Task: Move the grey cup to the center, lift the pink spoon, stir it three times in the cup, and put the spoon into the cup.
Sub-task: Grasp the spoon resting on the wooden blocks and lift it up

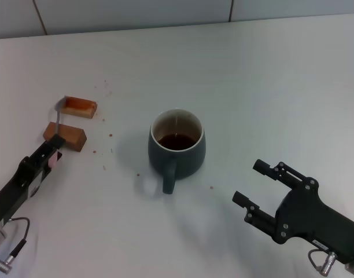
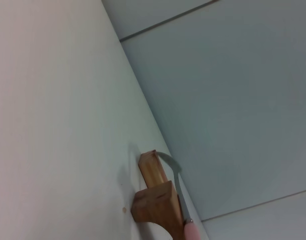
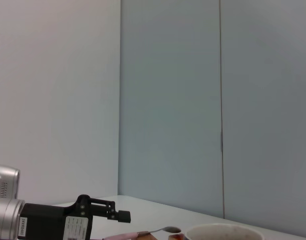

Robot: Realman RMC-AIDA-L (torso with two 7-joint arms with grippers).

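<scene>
One grey cup (image 1: 177,149) centred, left gripper (image 1: 54,152) at pink spoon (image 1: 52,160), label seemingly unreadable

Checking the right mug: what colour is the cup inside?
Cream-white inside the cup, holding dark liquid; head view shows it best.

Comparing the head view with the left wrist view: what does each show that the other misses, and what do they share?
Only the head view shows the rounded dark grey ceramic cup holding dark liquid, the open right gripper near it, the left gripper at the spoon's handle, and the white table spread out.

Only the left wrist view shows, close and from low down, how the spoon's thin metal neck runs past the nearer block.

Both share the two brown rectangular blocks and the slim pink-handled spoon lying across them.
</scene>
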